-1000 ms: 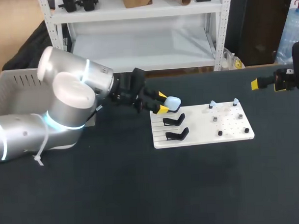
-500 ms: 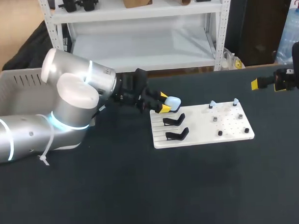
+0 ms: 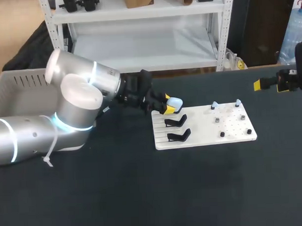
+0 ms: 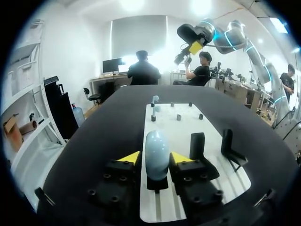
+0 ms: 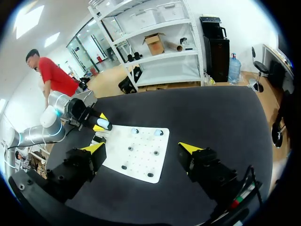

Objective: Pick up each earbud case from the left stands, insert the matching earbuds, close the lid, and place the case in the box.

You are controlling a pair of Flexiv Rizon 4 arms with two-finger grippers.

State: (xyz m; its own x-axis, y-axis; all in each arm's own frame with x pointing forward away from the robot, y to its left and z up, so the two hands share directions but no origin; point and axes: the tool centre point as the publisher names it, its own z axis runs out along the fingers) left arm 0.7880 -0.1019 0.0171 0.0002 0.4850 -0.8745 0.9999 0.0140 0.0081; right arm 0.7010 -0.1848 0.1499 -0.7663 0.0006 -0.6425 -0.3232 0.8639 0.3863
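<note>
Nearest on the black table top (image 3: 144, 192) lies a flat white perforated board (image 3: 201, 136), and on its left part two empty black angled stands sit one behind the other, the closer one (image 3: 179, 136) just ahead of the second (image 3: 175, 122). On the board's right part stand a few short dark pegs (image 3: 221, 134). Behind the second stand, at the board's far left corner, the pale blue rounded earbud case (image 3: 175, 102) sits upright on a black mount with its lid down. It lies within the span of the left gripper (image 4: 156, 159) and is framed closely on both sides. Whether that gripper has clenched on the case or merely brackets it cannot be told. Along the board's far edge two small pale blue earbuds perch on posts, one (image 3: 214, 105) towards the middle and one (image 3: 237, 102) near the right corner. The silver left arm (image 3: 76, 96) comes in from the left, in front of a grey plastic box (image 3: 16, 93) at the table's far left. Well apart, over the table's far right edge, hangs the right gripper (image 5: 142, 148) — spread wide, grasping nothing.
</note>
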